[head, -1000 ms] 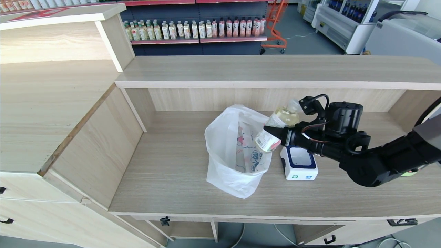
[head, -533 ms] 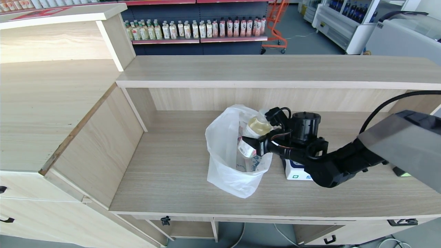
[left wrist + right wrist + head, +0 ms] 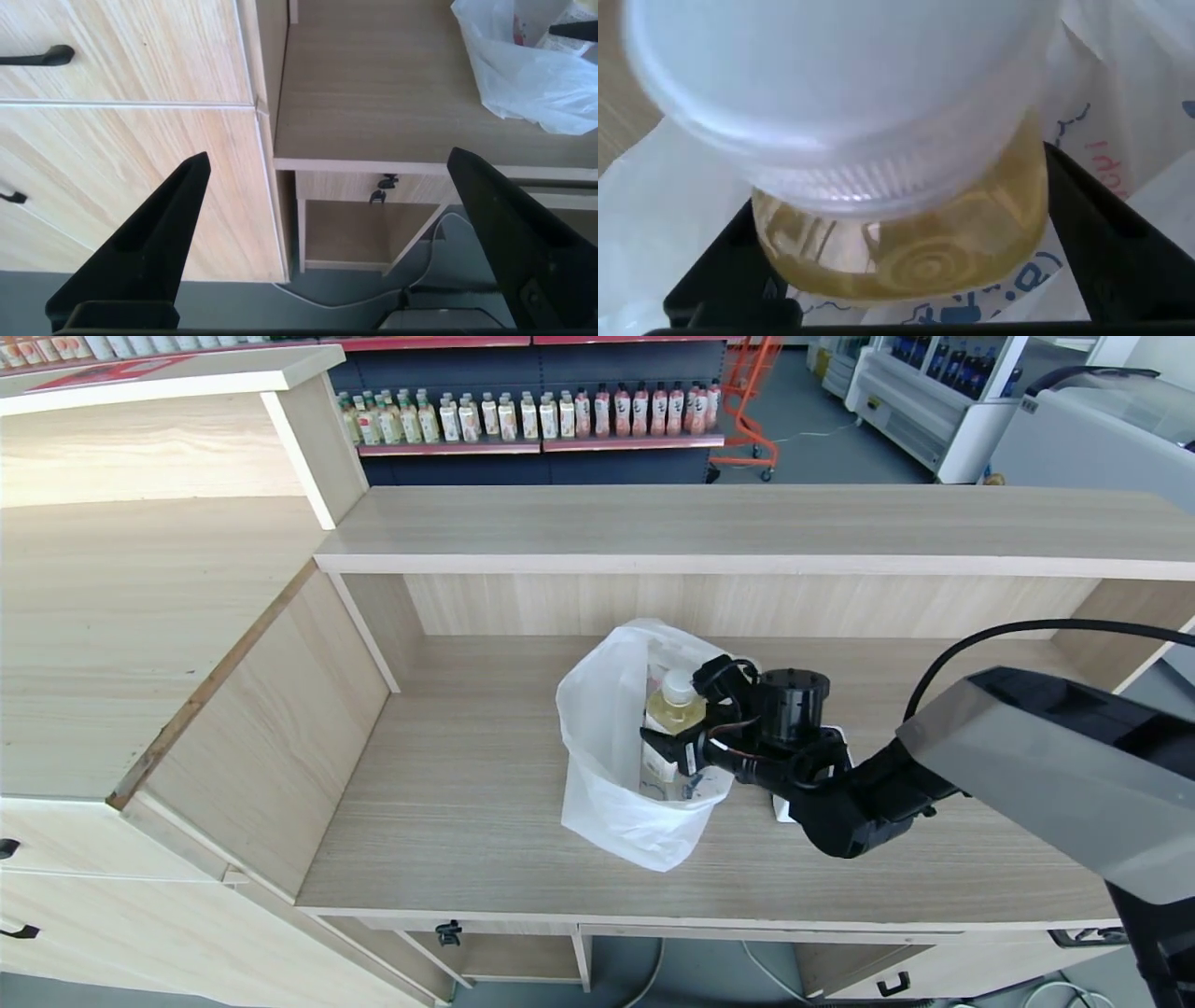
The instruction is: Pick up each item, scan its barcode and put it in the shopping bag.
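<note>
Nearest you, the left gripper (image 3: 327,247): fingers spread wide, holding nothing, held up just off the front edge of the counter (image 3: 448,840) above the drawer fronts (image 3: 121,121), well apart from the work. Mid-counter, the white shopping bag (image 3: 597,747): standing, slack-walled, mouth open upward. Over that mouth, entering from the bag's three o'clock, the right gripper (image 3: 667,744): opening around the bottle (image 3: 674,707) of pale yellow drink. You are letting go of the bottle cap-up and base down inside the bag, likely so it can stay upright. The limp rim lies just beside the fingers and could catch them on the way out. At the bag's three o'clock, the white scanner (image 3: 780,815): mostly hidden under the right arm. At twelve o'clock, the counter's raised ledge (image 3: 747,523). Beyond it, a store shelf of bottles (image 3: 532,415) and, toward one o'clock, an orange trolley (image 3: 752,411).
</note>
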You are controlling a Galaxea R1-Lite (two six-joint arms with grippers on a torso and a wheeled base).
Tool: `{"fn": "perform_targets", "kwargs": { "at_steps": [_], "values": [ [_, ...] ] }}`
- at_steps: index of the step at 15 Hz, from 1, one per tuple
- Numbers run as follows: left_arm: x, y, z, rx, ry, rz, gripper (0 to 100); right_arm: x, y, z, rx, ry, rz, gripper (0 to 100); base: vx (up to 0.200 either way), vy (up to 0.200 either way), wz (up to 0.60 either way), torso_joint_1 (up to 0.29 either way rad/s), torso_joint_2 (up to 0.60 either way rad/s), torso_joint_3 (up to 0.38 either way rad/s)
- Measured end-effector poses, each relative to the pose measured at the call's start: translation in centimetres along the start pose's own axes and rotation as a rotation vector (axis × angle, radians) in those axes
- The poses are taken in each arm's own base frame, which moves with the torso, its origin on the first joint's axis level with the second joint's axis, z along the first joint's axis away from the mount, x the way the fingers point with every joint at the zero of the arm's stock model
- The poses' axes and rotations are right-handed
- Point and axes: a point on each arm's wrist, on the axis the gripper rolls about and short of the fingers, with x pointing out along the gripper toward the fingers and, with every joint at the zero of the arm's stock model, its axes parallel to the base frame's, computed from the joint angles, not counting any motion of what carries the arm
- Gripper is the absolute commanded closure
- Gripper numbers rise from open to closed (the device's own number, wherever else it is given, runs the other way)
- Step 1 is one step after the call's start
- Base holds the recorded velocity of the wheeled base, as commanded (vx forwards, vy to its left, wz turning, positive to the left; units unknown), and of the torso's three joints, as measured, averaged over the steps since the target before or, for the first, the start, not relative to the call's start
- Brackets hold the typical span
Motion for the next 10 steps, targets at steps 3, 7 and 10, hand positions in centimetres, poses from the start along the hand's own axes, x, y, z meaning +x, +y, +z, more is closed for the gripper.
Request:
{"fn": "perform_targets", "kwargs": {
  "at_steps": [3,7,10],
  "values": [
    [0.0,0.0,0.0,0.000,0.000,0.000,0,-0.7,0.1,1.4,0.166,-0.009,0.004,0,0.000,0.000,0.00,0.000,0.00,0.000],
    [0.0,0.0,0.0,0.000,0.000,0.000,0,-5.2,0.1,5.3,0.352,0.004,-0.001,0,0.000,0.000,0.00,0.000,0.00,0.000],
    [0.0,0.0,0.0,0.000,0.000,0.000,0,-10.7,-0.6,8.0,0.426,0.077,-0.040,0,0.000,0.000,0.00,0.000,0.00,0.000]
  ]
}}
